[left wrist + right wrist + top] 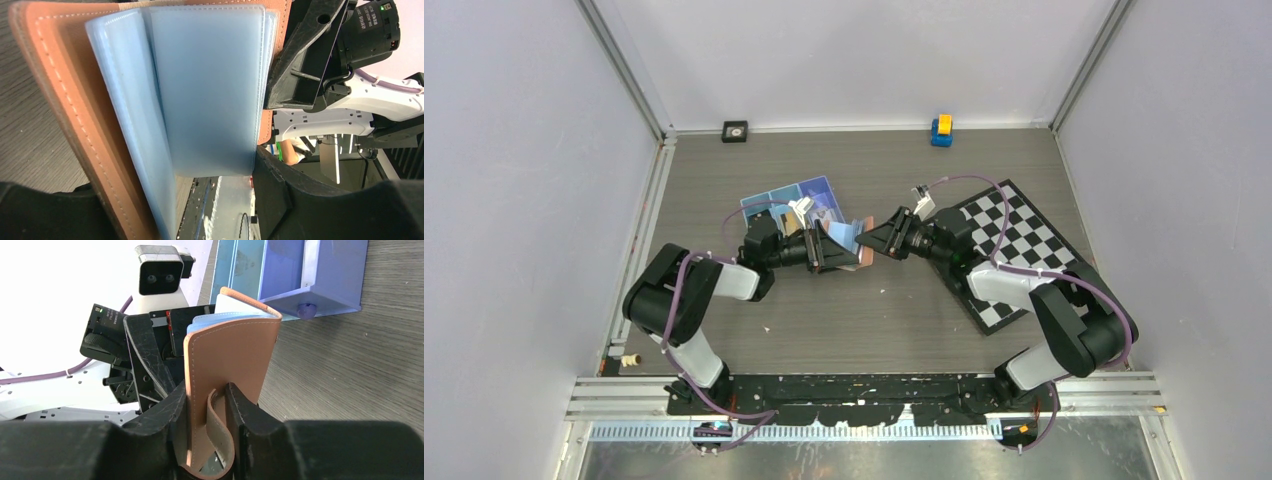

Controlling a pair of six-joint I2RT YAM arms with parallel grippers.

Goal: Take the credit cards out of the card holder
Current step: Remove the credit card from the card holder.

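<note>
Fingers (325, 200) of the left gripper (827, 252) are clamped on the card holder (844, 238), which they hold clear of the grey wood-grain table (864, 330), open and fanned. The table stands inside pale walls with metal frame posts at the corners. The blue tray (769, 197) lies just behind this gripper and a small black square object (735, 131) sits at the back wall. In the left wrist view the tan stitched cover lies on the left with pale clear sleeves (210, 90) spread beside it; whether they hold cards cannot be told. To the right, the right gripper (876, 240) meets the holder's free edge, its fingers (250, 415) pressed from both sides on the outer cover flap and its curled strap (220, 435). Further right lie the checkered board (1014, 250) under that arm and a blue and yellow object (941, 130) at the back wall. Labels on both gripper bodies carry print too small to read.
</note>
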